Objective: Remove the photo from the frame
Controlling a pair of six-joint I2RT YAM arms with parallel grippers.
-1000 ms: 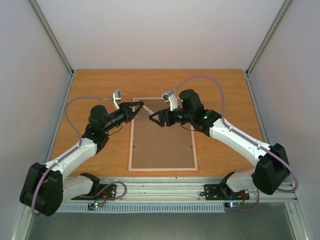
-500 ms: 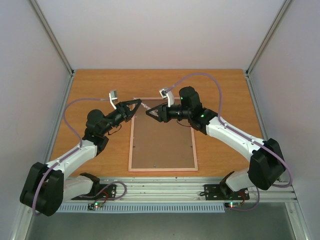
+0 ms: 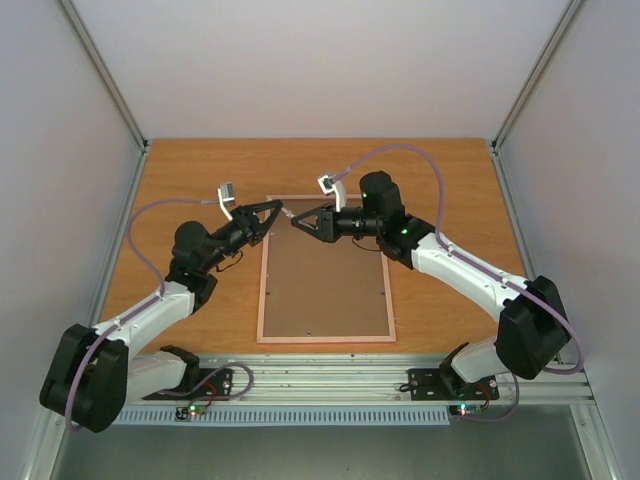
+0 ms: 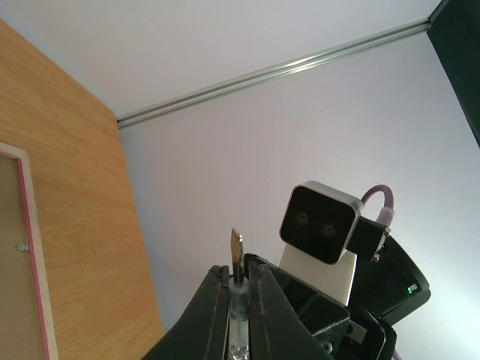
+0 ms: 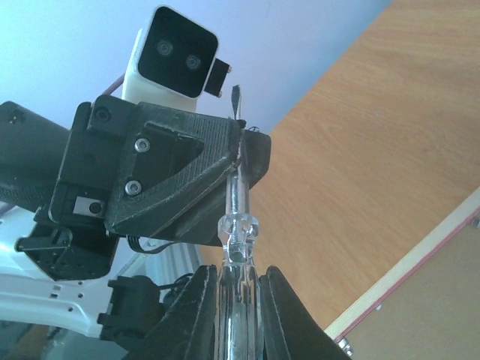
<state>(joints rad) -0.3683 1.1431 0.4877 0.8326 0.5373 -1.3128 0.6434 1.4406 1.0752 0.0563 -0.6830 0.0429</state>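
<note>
- The frame (image 3: 325,290) lies flat on the wooden surface (image 3: 200,170) with its back up: a brown board with a pale pink rim around it.
- A small metal tab (image 4: 22,245) sits on the board just inside the frame's rim.
- Both my claws meet tip to tip in the air above the frame's far edge, near its far left corner.
- My left claw (image 4: 238,281), on the frame's left side, is pressed together on a small screwdriver (image 5: 237,217). It pinches the thin shaft, and the flat metal blade pokes out past the fingers.
- My right claw (image 5: 236,289), on the frame's right side, has its two fingers closed against the screwdriver's clear plastic handle, one on each side.
- The screwdriver bridges the short gap between the two claws, raised above the frame. No part of it touches the rim.
</note>
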